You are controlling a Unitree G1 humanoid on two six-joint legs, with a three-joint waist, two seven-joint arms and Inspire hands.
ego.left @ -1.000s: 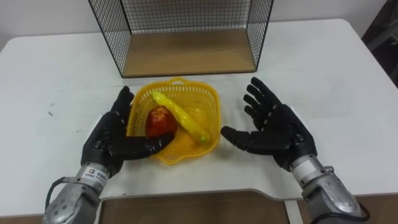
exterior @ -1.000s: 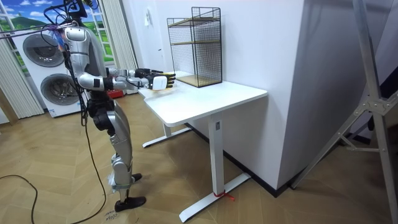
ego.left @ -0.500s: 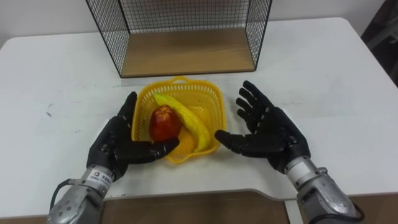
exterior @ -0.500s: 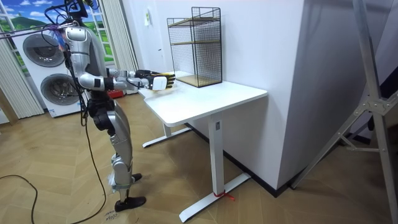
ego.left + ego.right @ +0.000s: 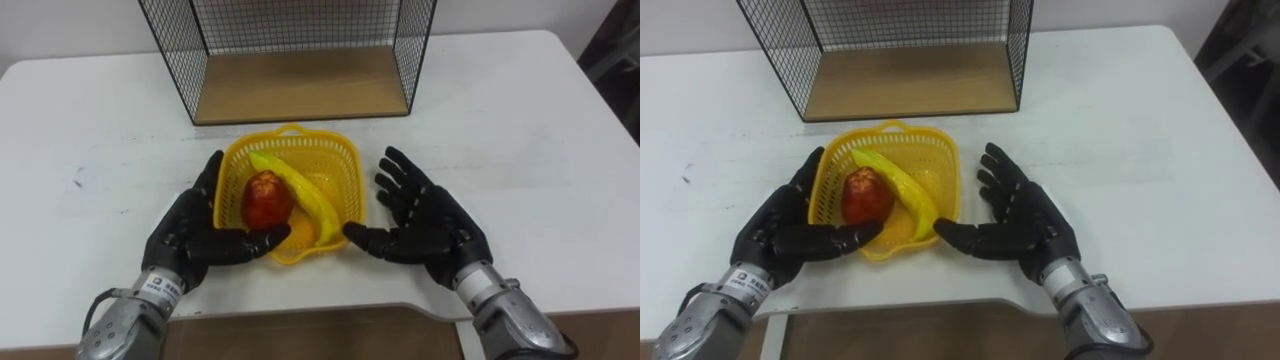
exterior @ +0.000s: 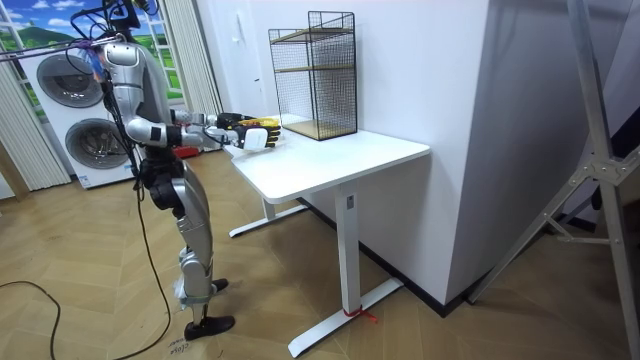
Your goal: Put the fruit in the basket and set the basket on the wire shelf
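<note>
The yellow basket [image 5: 337, 150] sits on the white worktop [image 5: 520, 130] just in front of the wire shelf [image 5: 300, 85]; the apple [image 5: 265, 197] and the banana [image 5: 302, 195] already lie inside it, with something orange [image 5: 297, 233] half hidden beneath them. What is left, as I judge it, is the lift and the placing.

The left robot hand [image 5: 190, 235] lies flat along the basket's left wall, fingers straight and thumb stretched across the front rim. The right robot hand [image 5: 430, 225] is spread wide just beside the right wall, thumb tip at the front corner (whether it touches, I cannot tell). Neither is closed on anything.

The chief risk is the squeeze:
- The basket looks like thin, flexible plastic; uneven pressure from two flat palms could buckle the walls or let it slip down between them.
- If one side rises first the basket tips, and the banana, lying beside the apple, may slide out; the apple would roll after it.
- If the right side closes before the left is braced, the basket would skid across the smooth worktop.
- The shelf's wire frame stands close behind; carried too low, the basket's far rim may catch the shelf's wooden board; carried too high, fingers could strike the mesh.
</note>
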